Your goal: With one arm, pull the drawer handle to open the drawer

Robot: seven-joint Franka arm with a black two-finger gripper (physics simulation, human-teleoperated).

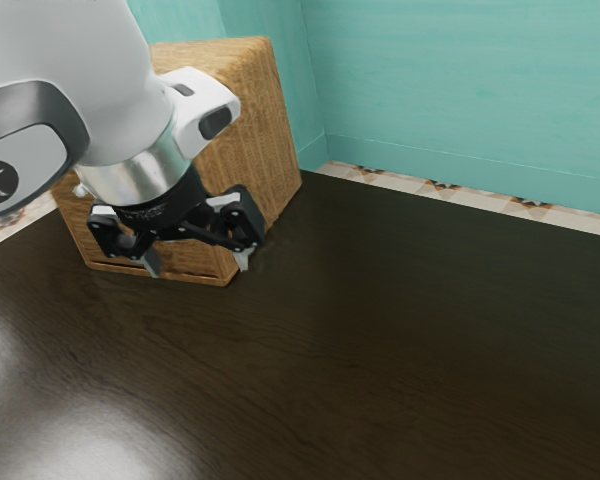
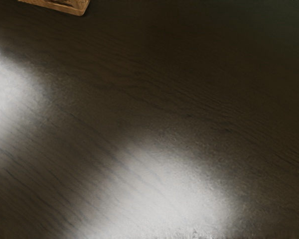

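A light-brown woven-textured drawer cabinet [image 1: 242, 120] stands on the dark wooden table [image 1: 380, 340] at the back left of the exterior view, near the wall corner. My arm hides most of its front face, and its handle is out of sight. My gripper [image 1: 197, 262] hangs just in front of the cabinet's lower front edge, fingers spread wide with nothing between them. One grey fingertip [image 1: 242, 260] is near the cabinet's front corner. In the wrist view a bottom corner of the cabinet [image 2: 60, 6] shows beyond the hand.
Turquoise walls [image 1: 460, 70] meet behind the cabinet, with a patterned floor strip [image 1: 450, 188] past the table's far edge. The dark tabletop [image 2: 189, 99] stretches to the exterior view's right and front, with bright glare patches on it.
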